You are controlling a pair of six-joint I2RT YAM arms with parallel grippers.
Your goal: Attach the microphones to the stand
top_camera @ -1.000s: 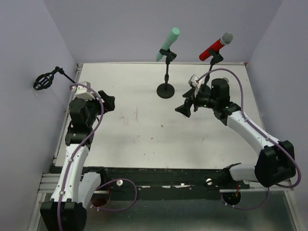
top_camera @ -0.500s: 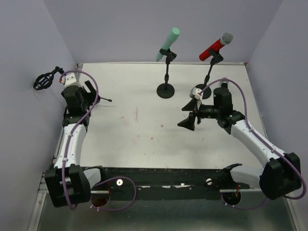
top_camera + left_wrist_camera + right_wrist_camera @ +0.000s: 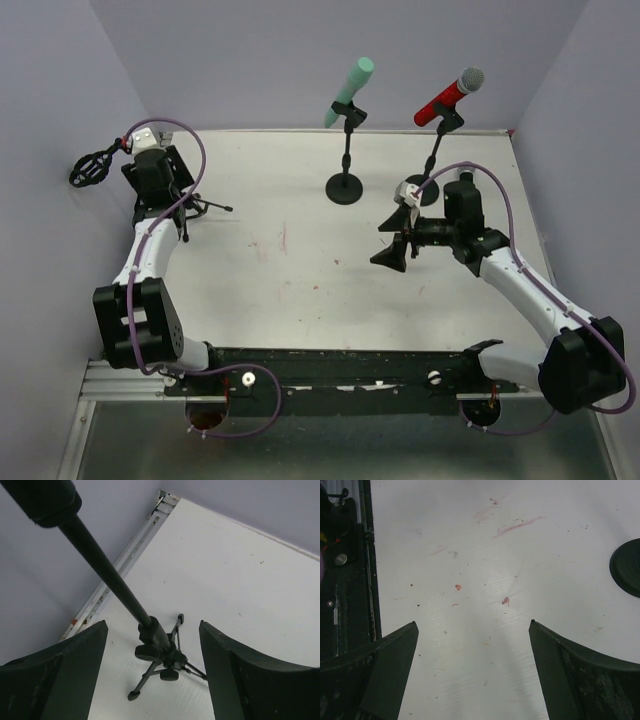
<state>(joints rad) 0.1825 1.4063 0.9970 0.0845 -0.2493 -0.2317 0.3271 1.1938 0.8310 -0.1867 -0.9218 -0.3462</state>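
Left hand (image 3: pixel 151 626): open, we find it straddling the tripod pole (image 3: pixel 107 575), which slants up toward the left wall (image 3: pixel 60 120). Right hand (image 3: pixel 473 625): open, empty, farther off. Mint mic (image 3: pixel 349 92), red mic (image 3: pixel 448 97): clipped on stands (image 3: pixel 346 150); black mic partly hidden

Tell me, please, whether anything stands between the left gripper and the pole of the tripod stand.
Nothing visible does. In the left wrist view, the pole of the tripod stand runs through the gap between the open fingers of the left gripper, touching neither, with only bare table around its legs.
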